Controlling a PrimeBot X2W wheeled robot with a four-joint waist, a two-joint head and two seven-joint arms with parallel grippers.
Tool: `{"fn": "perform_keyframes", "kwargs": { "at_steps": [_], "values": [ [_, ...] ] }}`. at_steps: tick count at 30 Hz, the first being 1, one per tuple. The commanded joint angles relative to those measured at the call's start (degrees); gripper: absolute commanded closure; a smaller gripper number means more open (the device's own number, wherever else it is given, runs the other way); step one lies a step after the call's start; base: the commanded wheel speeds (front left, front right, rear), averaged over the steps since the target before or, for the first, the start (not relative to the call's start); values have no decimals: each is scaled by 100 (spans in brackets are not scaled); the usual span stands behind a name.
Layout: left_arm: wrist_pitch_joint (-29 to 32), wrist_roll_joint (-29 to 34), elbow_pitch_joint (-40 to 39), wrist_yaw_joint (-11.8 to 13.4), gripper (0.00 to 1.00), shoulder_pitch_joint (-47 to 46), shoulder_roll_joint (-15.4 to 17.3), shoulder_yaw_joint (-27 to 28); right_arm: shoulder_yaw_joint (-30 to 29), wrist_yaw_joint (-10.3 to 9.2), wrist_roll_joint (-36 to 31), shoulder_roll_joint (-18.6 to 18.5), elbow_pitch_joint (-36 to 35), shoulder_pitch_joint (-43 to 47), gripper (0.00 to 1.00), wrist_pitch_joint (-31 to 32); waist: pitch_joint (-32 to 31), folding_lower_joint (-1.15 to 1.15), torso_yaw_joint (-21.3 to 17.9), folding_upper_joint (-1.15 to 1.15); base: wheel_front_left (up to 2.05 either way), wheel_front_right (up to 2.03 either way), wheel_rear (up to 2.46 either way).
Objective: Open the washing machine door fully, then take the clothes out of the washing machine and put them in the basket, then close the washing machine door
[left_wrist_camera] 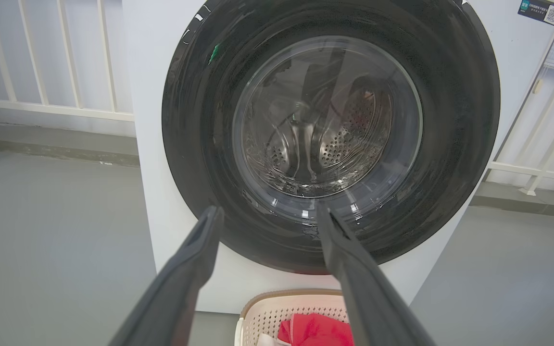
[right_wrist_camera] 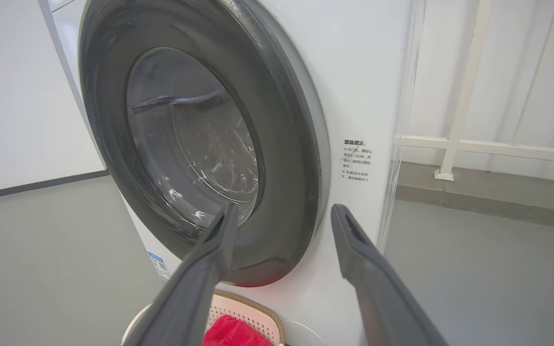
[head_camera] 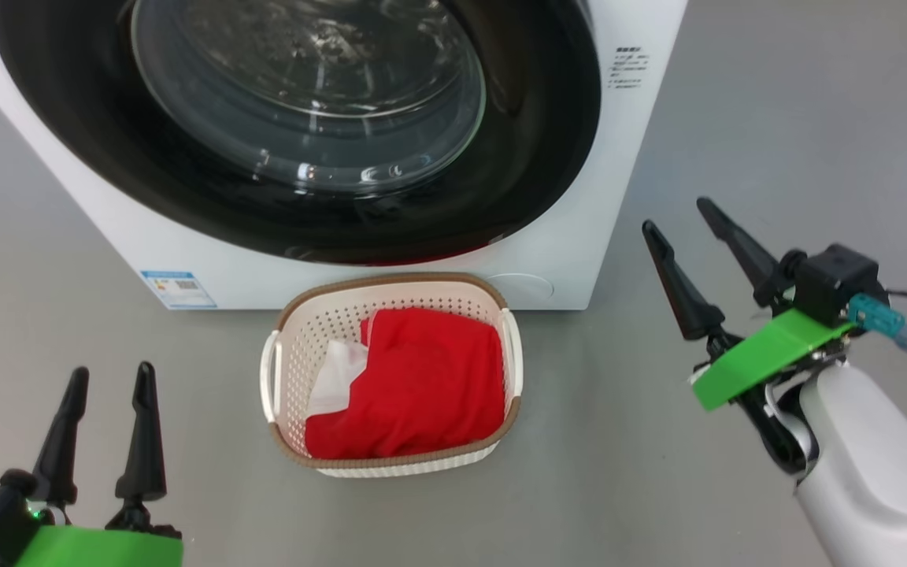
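At the near left of your head view, the left gripper [head_camera: 112,370] hangs over the grey floor [head_camera: 28,299]. Its two dark fingers point up the view, and its jaws are spread with nothing between them.

Farther off stands the washing machine [head_camera: 556,236], with a small blue sticker [head_camera: 178,290] at the lower left corner of its front. The washing machine door [head_camera: 548,157] lies flat against that white front, shut. In the left wrist view you can see the perforated drum [left_wrist_camera: 349,144] through its glass bowl.

On the floor just in front of the machine sits the basket [head_camera: 320,323], and the clothes [head_camera: 422,409] are inside it. The red jersey [head_camera: 430,370] fills most of the basket, and the white cloth piece [head_camera: 339,374] is tucked against its left side.

To your right, well apart from the basket, the right gripper [head_camera: 677,214] is raised near the machine's right front corner. Its fingers angle up and to the left, and its jaws are spread and empty.
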Motion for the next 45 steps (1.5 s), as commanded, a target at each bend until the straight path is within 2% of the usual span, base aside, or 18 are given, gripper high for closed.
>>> {"fn": "perform_keyframes", "kwargs": {
  "at_steps": [1,22,45],
  "values": [
    [-46,-44,-135,-19,0,6,147,188,12,-16,-22,78,-190,160,0,-27,-90,0,-88,0,0,0,0],
    [-25,-225,-195,65,0,253,223,153,-557,-16,-256,465,-794,1363,0,-27,-350,0,-317,0,0,0,0],
    [0,-307,-232,109,0,264,298,99,-645,-16,-331,537,-878,1479,0,-27,-298,0,-341,0,0,0,0]
  ]
}}
